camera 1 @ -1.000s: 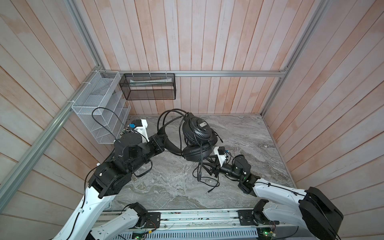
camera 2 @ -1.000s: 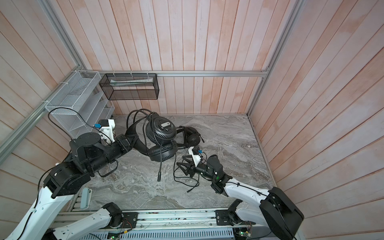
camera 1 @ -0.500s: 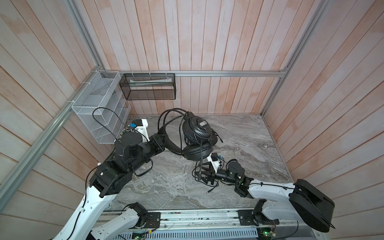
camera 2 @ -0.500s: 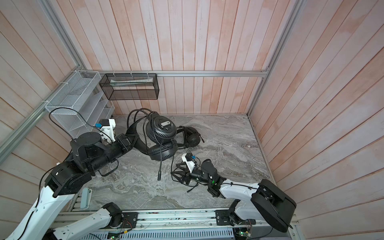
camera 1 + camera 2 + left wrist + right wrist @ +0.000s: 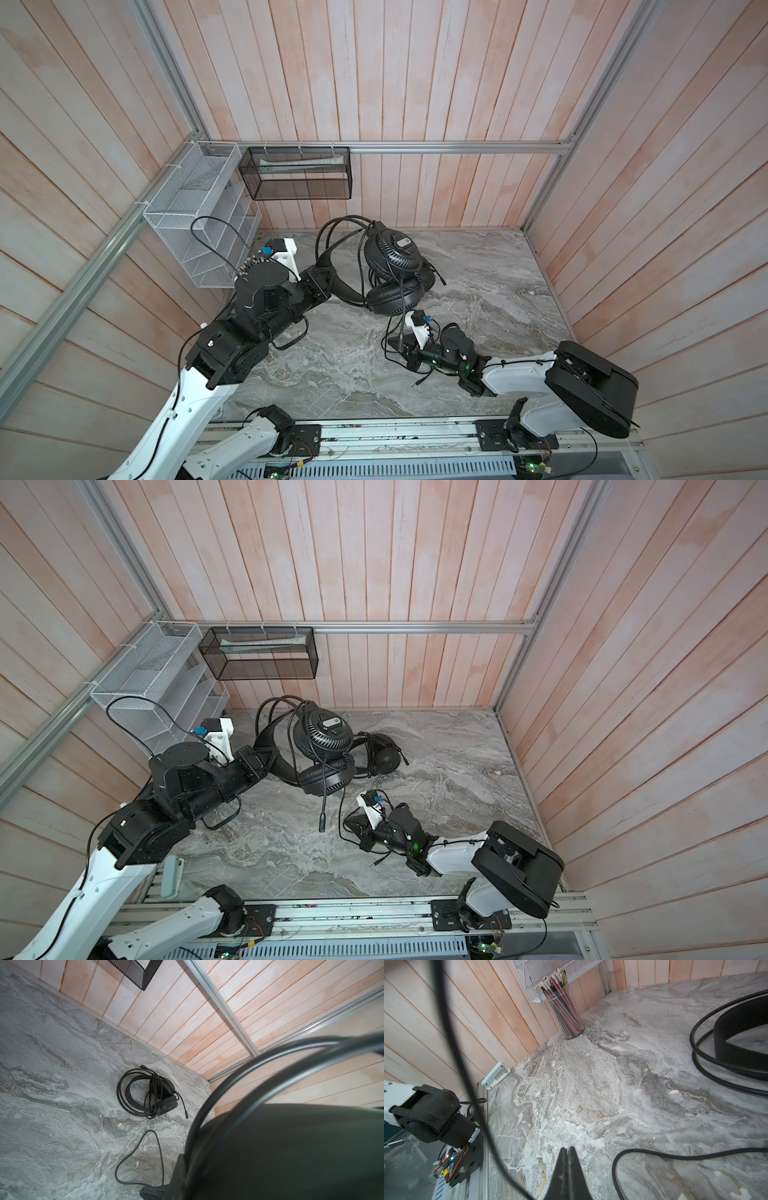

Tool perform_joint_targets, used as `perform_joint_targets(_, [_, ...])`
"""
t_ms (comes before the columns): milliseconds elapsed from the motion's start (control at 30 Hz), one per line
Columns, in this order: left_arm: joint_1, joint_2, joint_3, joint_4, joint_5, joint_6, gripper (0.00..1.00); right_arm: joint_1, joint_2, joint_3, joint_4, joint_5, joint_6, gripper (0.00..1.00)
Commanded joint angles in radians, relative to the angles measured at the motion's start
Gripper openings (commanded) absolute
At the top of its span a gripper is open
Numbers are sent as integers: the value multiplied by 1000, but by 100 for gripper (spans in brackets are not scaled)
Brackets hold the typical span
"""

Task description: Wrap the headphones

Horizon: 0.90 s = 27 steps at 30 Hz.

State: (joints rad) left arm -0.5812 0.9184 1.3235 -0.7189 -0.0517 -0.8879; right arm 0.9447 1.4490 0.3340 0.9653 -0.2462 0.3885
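Top views, left gripper: the left gripper (image 5: 329, 274) is clamped on the broad headband strap of a black over-ear headset (image 5: 392, 254) with round padded earcups and thin double wires. It holds the headset up toward the back of the grey marble-patterned tabletop (image 5: 498, 299).
Top views, boom mic: the short black boom mic (image 5: 323, 808) hangs down past the lower earcup.
Top views, right gripper: the right gripper (image 5: 392, 341) sits low over the tabletop in front of the earcups, apart from them.
Top views, second headset: a second black headset (image 5: 384, 756) lies on the tabletop just behind the black over-ear headset.
Top views, storage: a white wire-mesh rack (image 5: 187, 216) and a black mesh basket (image 5: 299, 174) hang on the plank walls at back left.
Left wrist, near side: the dark strap and wire pair fill the near part of the view, and the grip itself is hidden behind them.
Left wrist, far side: the second black headset lies flat near the wall corner, with its own cable looped around it.
Right wrist, fingers: the two black fingers (image 5: 562, 1167) are pressed together tip to tip, with nothing seen between them.
Right wrist, cable: a loose black cable (image 5: 643, 1150) curves on the tabletop just beside the fingers, ungripped.
Right wrist, wall side: a clear cup of coloured pens (image 5: 566, 1018) stands against the wall.
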Motion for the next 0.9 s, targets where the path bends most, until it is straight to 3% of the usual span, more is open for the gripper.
perform_joint_targets(0, [16,-1,0,100,42,-42,0,17,14,-1,26,33,-15,3])
perform_joint_targets(67, [23,-1,2,99,49,-42,0,19,12,0,20,35,-13,8])
perform_joint_targets(267, [44,-14,-7,89,58,-40,0,19,-35,-28,36,14,-1,41])
perform_joint_targets(367, [56,-18,-9,87,67,-39,0,19,-116,-71,15,68,0,51])
perform_joint_targets(567, [66,-12,-12,96,87,-36,0,21,-180,-81,-34,14,-10,57])
perform_joint_targets(867, [67,-18,-22,98,95,-48,0,54,-21,-1,46,2,7,60])
